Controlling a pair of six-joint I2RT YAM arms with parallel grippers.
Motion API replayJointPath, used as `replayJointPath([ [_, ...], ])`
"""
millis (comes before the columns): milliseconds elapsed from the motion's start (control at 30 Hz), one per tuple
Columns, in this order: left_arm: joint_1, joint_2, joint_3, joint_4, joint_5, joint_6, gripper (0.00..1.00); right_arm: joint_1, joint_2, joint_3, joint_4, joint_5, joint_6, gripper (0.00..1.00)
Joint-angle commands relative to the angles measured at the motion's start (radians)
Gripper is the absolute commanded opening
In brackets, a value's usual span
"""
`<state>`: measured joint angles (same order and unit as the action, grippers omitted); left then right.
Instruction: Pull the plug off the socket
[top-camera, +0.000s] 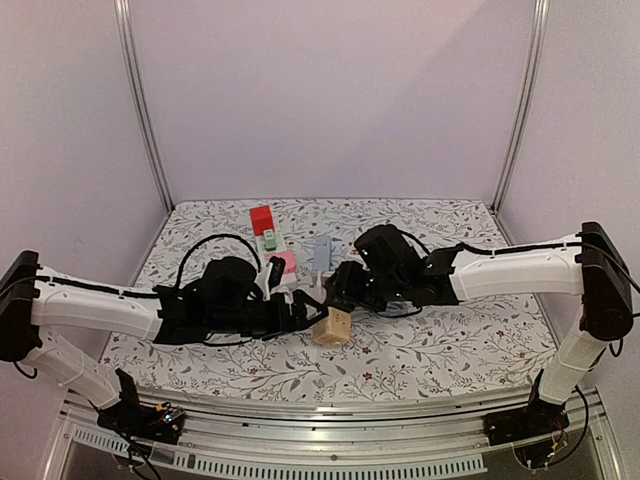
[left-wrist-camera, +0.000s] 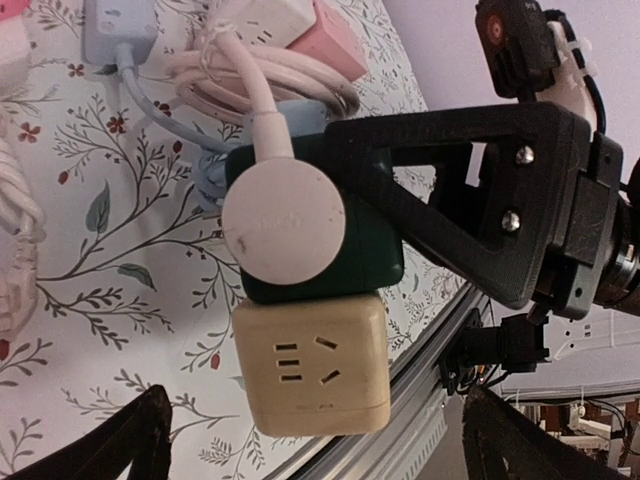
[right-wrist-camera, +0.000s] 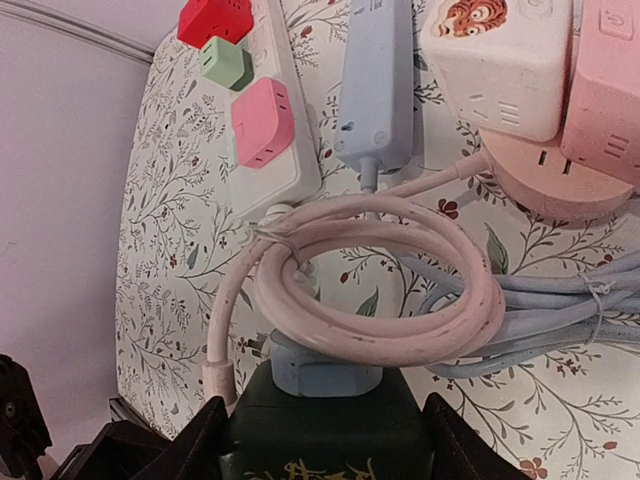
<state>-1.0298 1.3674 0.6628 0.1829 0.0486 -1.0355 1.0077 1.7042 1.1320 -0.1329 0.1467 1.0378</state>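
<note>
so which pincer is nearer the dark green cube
Right. The right pincer is clamped on the dark green cube; the left pincer is open and apart from it, facing its white plug.

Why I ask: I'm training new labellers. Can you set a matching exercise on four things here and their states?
1. round white plug
2. left gripper
3. right gripper
4. small red cube adapter

A. open
B. clamped on the dark green cube socket
C. sitting on the white power strip
D. seated in the dark green cube socket

Pairs: 1-D, 2-A, 3-B, 4-C
</note>
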Motion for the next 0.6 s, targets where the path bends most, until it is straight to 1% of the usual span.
replayJointPath([
  [0, -0.026, 0.034, 0.041, 0.027, 0.026, 0.028, 0.99, 0.005, -0.008, 0.076, 0.07, 0.029, 0.023, 0.25],
  [100, -0.027, 0.045, 0.034, 0.037, 0.018, 0.01, 1.0, 0.005, -0.009, 0.085, 0.054, 0.029, 0.024, 0.25],
  [167, -0.026, 0.05, 0.043, 0.009, -0.009, 0.003, 1.0, 0.006, -0.016, 0.083, 0.053, 0.028, 0.027, 0.25],
  [233, -0.026, 0.06, 0.062, -0.022, -0.013, 0.014, 0.99, 0.006, -0.021, 0.087, 0.049, 0.024, 0.028, 0.26],
  [433, -0.026, 0.076, 0.088, -0.029, 0.0, 0.054, 1.0, 0.005, -0.042, 0.11, 0.003, 0.023, 0.028, 0.26],
  [567, -0.027, 0.109, 0.126, -0.078, 0.007, 0.087, 0.99, 0.006, -0.053, 0.116, -0.012, 0.017, 0.045, 0.25],
])
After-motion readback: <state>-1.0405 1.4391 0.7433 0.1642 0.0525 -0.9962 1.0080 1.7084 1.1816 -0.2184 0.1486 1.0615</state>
